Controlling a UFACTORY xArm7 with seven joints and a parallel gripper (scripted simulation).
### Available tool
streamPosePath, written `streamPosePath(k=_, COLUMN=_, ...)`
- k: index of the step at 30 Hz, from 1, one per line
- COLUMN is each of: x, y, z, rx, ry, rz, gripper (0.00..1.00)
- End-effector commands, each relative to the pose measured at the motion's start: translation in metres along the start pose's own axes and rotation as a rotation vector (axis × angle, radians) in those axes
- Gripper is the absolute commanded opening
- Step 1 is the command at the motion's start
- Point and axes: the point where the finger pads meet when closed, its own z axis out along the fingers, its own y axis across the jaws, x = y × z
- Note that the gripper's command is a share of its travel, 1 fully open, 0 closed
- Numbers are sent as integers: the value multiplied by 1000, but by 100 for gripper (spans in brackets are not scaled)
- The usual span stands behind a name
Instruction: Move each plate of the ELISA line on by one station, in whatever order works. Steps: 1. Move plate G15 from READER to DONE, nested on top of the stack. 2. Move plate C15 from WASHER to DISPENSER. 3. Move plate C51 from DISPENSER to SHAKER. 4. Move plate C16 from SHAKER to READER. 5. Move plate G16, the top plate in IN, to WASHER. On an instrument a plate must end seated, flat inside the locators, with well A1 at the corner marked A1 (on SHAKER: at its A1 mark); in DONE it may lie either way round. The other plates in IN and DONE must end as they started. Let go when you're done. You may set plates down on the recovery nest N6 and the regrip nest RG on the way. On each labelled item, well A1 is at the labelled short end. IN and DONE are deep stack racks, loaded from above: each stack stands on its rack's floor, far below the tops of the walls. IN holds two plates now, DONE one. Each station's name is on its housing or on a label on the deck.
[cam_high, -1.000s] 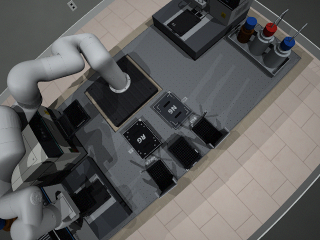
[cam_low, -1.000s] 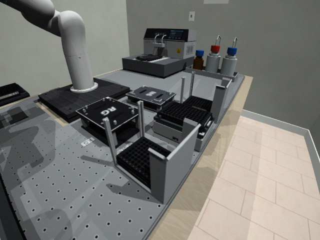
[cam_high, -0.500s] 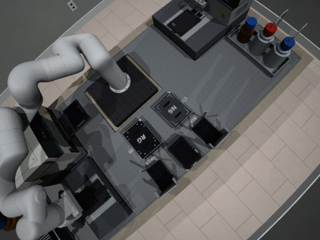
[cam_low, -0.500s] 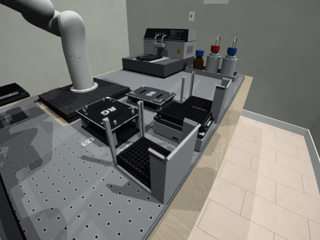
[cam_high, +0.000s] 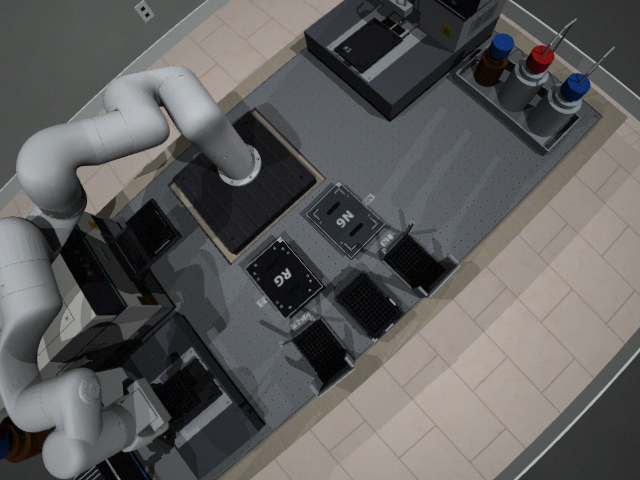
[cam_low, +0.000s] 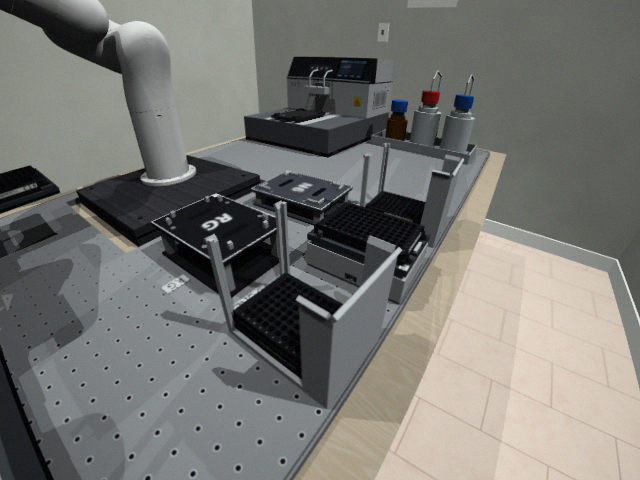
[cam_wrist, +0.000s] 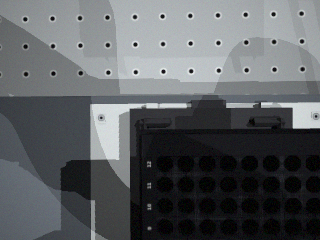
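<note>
The claw (cam_high: 155, 408) is clamping wide across a plate (cam_wrist: 225, 185), probably by its long sides so that it is hanging level over a pale nest (cam_wrist: 107, 135). Its label is not showing. The plate is looking matte black and rigid, gridded with round wells. Beyond it, the grey perforated deck (cam_wrist: 165, 45) is stretching flat.

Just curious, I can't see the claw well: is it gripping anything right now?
End effector: closed on a black well plate, over the instrument at the deck's edge; which plate cannot be told.
</note>
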Motion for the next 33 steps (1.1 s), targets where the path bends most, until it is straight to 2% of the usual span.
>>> streamPosePath(k=1, x=-1, y=1, z=2, rx=-4, ry=-4, rz=0, gripper=0)
streamPosePath(k=22, x=-1, y=1, z=28, rx=-4, ry=-4, rz=0, gripper=0)
streamPosePath(k=33, x=-1, y=1, z=36, rx=-4, ry=-4, rz=0, gripper=0)
